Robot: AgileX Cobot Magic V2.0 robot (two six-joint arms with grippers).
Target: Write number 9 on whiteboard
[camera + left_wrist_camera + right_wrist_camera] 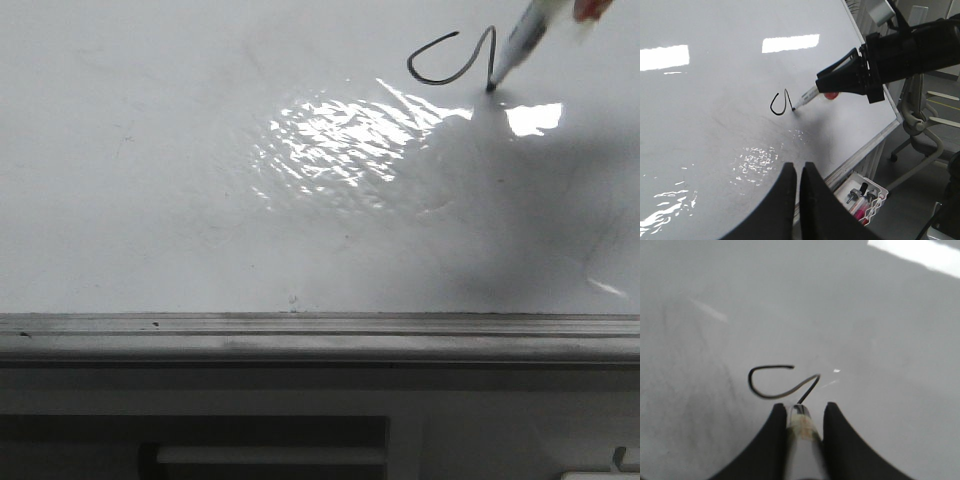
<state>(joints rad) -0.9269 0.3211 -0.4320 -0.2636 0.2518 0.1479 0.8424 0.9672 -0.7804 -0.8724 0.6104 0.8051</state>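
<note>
The whiteboard (150,150) fills the front view, with a grey rail (300,325) along its near edge. A thin black line, part of the number 9 (437,82), is an open loop joined to a short stem at the far right. It also shows in the left wrist view (773,107) and the right wrist view (765,396). My right gripper (804,410) is shut on a white marker (522,42), whose tip sits at the stem's end. My left gripper (800,167) is shut and empty, hovering over the board near its edge.
Bright glare (340,140) lies on the board's middle. A dark recessed panel (200,440) sits below the rail. A white wire basket with markers (862,192) hangs beside the board's edge, and an office chair (925,125) stands beyond it.
</note>
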